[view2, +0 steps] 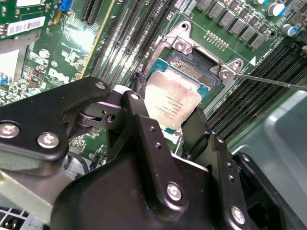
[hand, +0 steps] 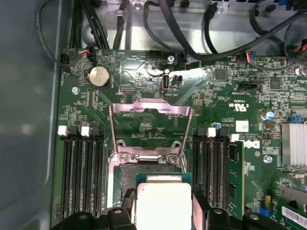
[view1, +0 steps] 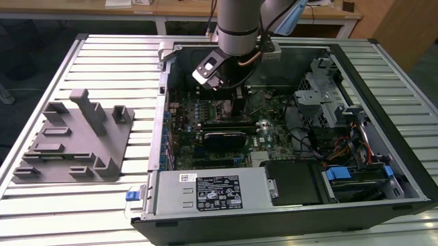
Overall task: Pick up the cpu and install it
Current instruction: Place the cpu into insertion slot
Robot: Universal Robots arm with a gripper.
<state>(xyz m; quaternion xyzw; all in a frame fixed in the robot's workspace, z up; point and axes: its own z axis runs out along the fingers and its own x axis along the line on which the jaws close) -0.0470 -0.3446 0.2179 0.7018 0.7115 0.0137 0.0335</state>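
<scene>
The gripper (view2: 164,106) is clamped on the cpu (view2: 172,96) at the open socket (view2: 192,67), with memory slots (view2: 129,33) close on both sides. The first wrist view shows the load plate (hand: 149,125) hinged up just beyond. In the exterior view the arm (view1: 236,31) reaches into the computer case (view1: 383,56), with a grey fixture (view1: 75,138) well apart.

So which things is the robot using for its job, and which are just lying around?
For the job: the cpu, held in the gripper; the open socket.
Just lying about: the grey stand; the labelled metal box; the round battery.
</scene>
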